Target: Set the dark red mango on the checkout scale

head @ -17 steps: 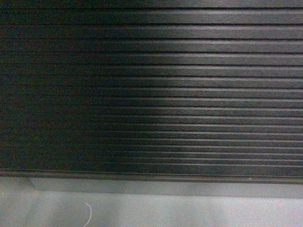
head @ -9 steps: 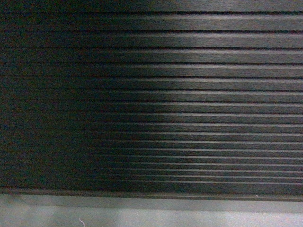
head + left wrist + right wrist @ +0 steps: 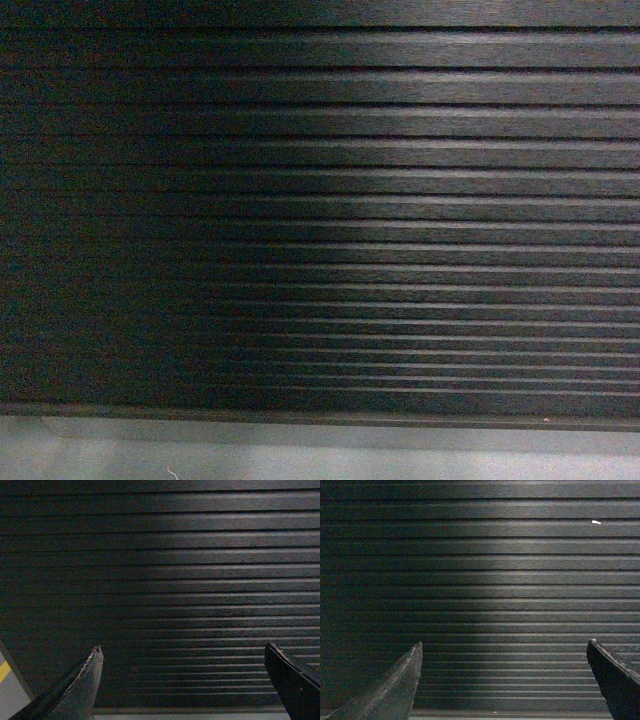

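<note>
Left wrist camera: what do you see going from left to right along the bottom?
Yellow floor stripe → left fingertip → ribbed checkout front panel → right fingertip. The left end effector is open, holding nothing.

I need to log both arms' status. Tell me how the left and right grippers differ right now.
Little differs. Behind the left gripper a grey floor corner with a yellow stripe shows; behind the right gripper a small white speck sits on the ribbed panel. Both are open, empty, facing the panel.
</note>
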Robot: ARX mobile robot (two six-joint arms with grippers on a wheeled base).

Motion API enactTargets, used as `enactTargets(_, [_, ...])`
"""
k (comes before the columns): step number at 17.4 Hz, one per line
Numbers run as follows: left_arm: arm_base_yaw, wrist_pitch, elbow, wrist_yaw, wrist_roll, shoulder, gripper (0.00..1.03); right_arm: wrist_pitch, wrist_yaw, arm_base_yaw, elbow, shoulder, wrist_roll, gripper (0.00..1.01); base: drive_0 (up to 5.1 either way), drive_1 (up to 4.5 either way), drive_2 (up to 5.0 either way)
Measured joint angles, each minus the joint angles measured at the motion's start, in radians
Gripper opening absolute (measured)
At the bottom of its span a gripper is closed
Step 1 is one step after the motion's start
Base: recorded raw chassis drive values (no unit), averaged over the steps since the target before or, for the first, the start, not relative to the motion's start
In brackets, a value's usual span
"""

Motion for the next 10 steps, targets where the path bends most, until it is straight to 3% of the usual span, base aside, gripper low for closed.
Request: enactTargets(10, [0.0,-0.005,0.0,0.0,0.0,0.0,0.98,-0.002,0.0,0.0,0.0,0.0,-0.001,0.98,0.0,0.0,0.0])
